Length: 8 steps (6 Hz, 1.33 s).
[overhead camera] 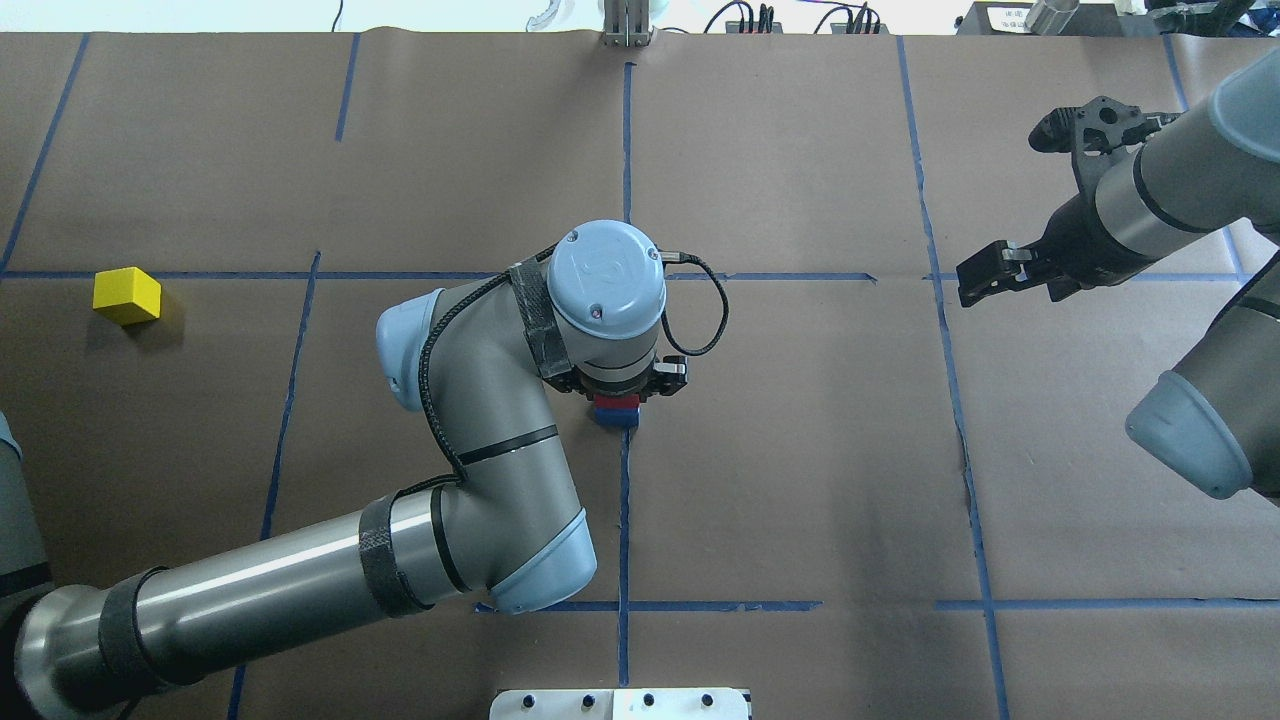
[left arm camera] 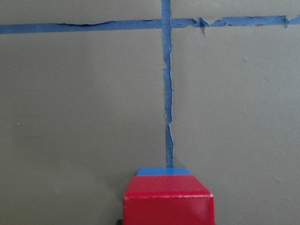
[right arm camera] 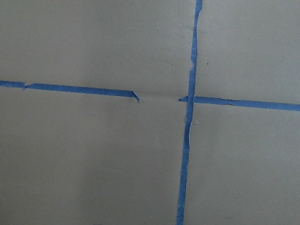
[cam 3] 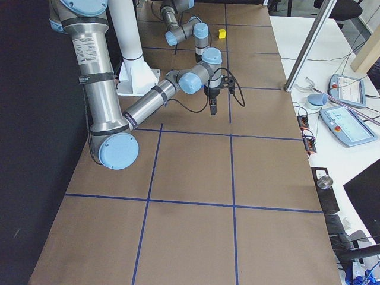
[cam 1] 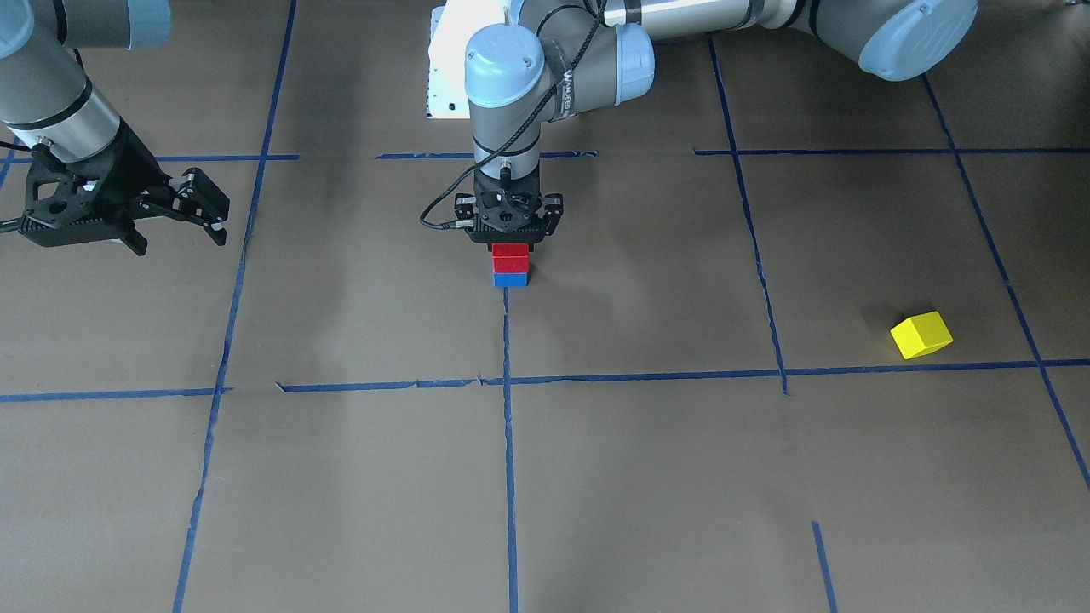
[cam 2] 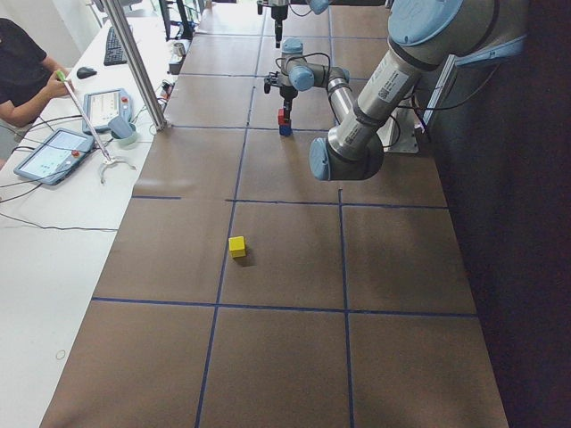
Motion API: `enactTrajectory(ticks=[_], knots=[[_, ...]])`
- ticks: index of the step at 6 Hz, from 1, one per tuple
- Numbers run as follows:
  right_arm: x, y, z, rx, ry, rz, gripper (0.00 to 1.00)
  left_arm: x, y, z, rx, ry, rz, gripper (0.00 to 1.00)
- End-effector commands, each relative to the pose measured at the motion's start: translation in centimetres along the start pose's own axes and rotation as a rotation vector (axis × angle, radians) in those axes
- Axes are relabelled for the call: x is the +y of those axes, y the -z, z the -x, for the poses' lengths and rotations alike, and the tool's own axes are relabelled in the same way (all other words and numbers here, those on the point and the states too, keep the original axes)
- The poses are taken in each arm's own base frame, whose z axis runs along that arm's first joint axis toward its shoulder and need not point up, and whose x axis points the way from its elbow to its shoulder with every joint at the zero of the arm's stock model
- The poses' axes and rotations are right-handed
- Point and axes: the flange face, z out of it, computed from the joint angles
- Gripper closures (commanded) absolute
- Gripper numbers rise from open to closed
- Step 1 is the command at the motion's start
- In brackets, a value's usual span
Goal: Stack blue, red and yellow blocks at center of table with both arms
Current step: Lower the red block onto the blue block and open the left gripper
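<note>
Red block (cam 1: 510, 258) on blue block (cam 1: 510, 279) at centre, yellow block (cam 1: 920, 334) far out toward the robot's left
Left gripper (cam 1: 510, 246) sits down on the red one, squaring it over the tape line (cam 1: 507, 340) — clamped on it; right gripper (cam 1: 210, 209) hangs parted and empty, well clear, likely giving your stack room

Overhead & front cams opposed, both share table (overhead camera: 800, 480) ctr.
</note>
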Motion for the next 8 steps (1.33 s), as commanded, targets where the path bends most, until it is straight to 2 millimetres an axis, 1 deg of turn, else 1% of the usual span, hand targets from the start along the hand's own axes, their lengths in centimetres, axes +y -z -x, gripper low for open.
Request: enactTrajectory(ticks=[1,2,3,6,7,8], knots=[[-0.1,0.0,0.0,0.000,-0.001,0.000,0.00,0.0,0.4,-0.2,0.006,-0.002,-0.002,0.91],[-0.1,0.0,0.0,0.000,-0.001,0.000,0.00,0.0,0.4,-0.2,0.006,0.000,-0.002,0.91],[-0.1,0.0,0.0,0.000,-0.002,0.000,0.00,0.0,0.3,-0.1,0.005,0.000,-0.002,0.88],[0.0,-0.1,0.0,0.001,-0.002,0.002,0.00,0.6,-0.3,-0.1,0.000,-0.003,0.007,0.86],[0.0,-0.1,0.0,0.001,-0.002,0.002,0.00,1.0,-0.6,-0.2,-0.002,-0.007,0.012,0.82],[0.0,-0.1,0.0,0.001,-0.002,0.002,0.00,1.1,-0.5,-0.3,-0.001,-0.005,0.013,0.52]])
